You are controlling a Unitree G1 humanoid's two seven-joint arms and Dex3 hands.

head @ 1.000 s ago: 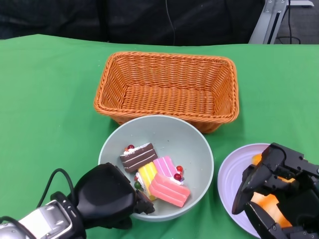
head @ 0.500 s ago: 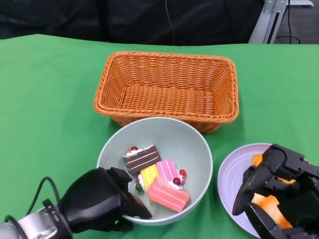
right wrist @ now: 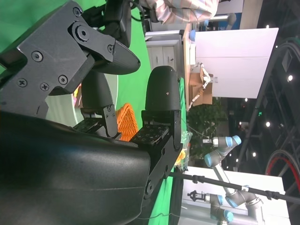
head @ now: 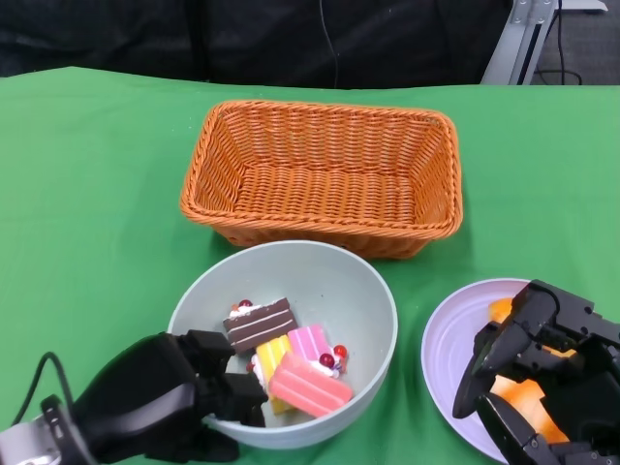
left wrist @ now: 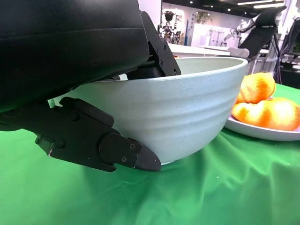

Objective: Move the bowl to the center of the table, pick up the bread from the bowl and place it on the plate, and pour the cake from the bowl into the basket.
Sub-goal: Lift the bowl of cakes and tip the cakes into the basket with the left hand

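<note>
Logging from my station: my left hand (head: 160, 407) is gripping the near rim of the pale green bowl (head: 334, 276), fingers hooking over the lip and a digit pressing the outer wall, as the left wrist view is showing on the bowl's side (left wrist: 173, 117). The bowl is sitting on the green table (head: 87, 194), just in front of the orange wicker basket (head: 325, 174) and beside the lilac plate (head: 448, 349). Inside the bowl I am seeing toy cake slices: a chocolate one (head: 260, 323), a yellow one (head: 272, 354), a pink one with red berries (head: 312, 342) and a salmon-pink one (head: 308, 385). My right hand (head: 542, 373) is hovering over the plate, fingers curling above the orange bread (head: 518, 395); I cannot tell whether it is holding the bread or merely covering it. The left wrist view is showing the bread (left wrist: 262, 101) lying on the plate (left wrist: 262, 133).
</note>
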